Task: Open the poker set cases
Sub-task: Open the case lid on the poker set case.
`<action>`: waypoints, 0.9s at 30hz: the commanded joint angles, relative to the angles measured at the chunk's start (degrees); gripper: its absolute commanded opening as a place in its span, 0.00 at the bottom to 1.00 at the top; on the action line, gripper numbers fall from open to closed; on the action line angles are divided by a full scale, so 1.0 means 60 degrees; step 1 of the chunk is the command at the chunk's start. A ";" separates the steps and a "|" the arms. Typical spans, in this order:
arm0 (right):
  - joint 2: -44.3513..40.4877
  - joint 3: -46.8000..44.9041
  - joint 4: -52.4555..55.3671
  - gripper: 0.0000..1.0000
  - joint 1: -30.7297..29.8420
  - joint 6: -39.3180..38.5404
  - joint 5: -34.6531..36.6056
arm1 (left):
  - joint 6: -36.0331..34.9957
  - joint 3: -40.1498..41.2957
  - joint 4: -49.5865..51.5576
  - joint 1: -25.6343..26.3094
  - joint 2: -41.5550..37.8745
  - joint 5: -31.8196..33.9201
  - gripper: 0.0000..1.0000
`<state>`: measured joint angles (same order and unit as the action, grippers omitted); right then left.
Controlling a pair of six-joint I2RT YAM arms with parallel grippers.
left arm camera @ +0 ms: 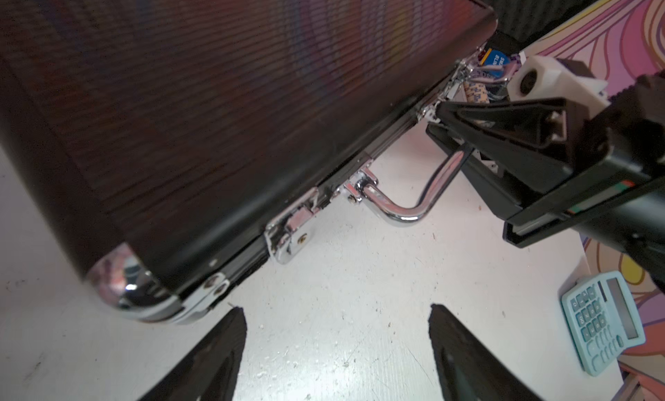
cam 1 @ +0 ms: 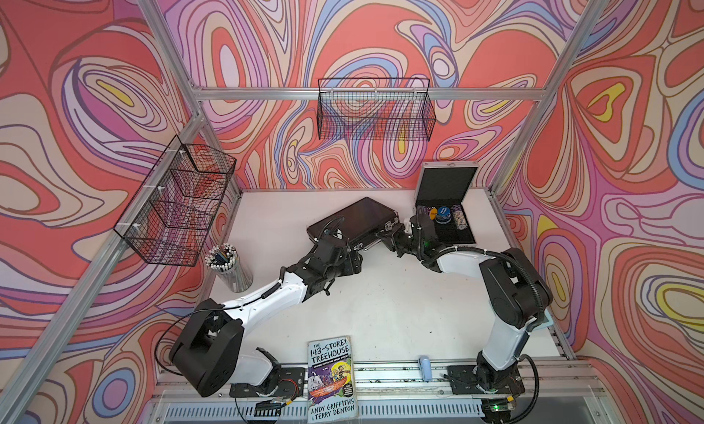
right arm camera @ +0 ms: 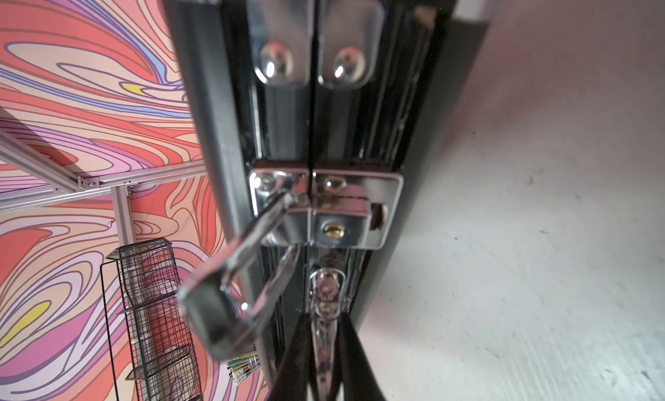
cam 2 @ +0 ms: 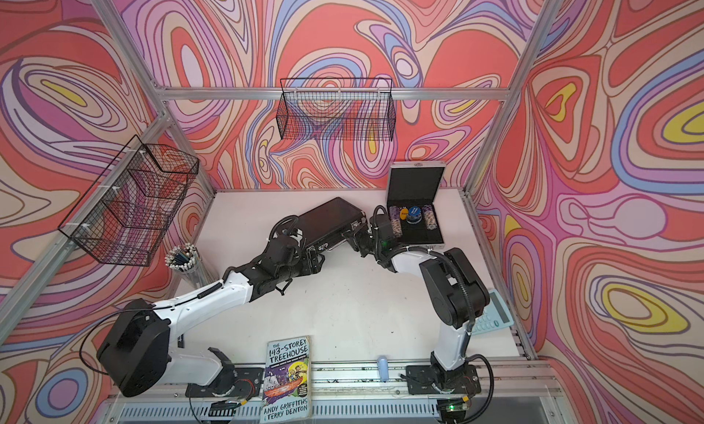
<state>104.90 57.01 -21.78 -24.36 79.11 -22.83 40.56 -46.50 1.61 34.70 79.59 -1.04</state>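
Swirl-patterned walls are ringing the tabletop [cam 1: 381,308]; in both top views the silver case [cam 1: 445,184] is standing open, the black case [cam 1: 354,216] lying shut between the arms. In the left wrist view, the left gripper [left arm camera: 334,309] is hovering wide open, facing the black case's latch [left arm camera: 288,237]. In the right wrist view, the right gripper [right arm camera: 322,320] is pinching its handle [right arm camera: 322,352].

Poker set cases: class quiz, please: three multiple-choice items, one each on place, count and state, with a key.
1. The silver case stands at the table's: A far right corner B near left corner C front centre
2. Cases with raised lid: A none B one C two
3. The right end effector is: A wide open B shut on the handle of the black case C unseen
Key: A, beside the back wall; B, only the silver lid stands up; B, fingers pinch the chrome handle.
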 commanded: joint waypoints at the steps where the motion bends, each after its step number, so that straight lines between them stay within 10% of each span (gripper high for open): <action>1: -0.0609 0.0310 -0.1237 0.00 -0.0137 0.0072 -0.0076 | 0.0341 0.0014 -0.0487 -0.0172 0.0073 0.0015 0.83; 27: -0.0383 0.0409 -0.1505 0.00 -0.0177 0.0189 -0.0049 | 0.0038 -0.0495 -0.1748 -0.0378 0.1419 -0.0744 0.82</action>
<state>104.90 57.01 -21.52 -24.69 80.03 -21.02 41.76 -47.66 -5.02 33.36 86.19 -5.87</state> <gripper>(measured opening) 0.108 0.827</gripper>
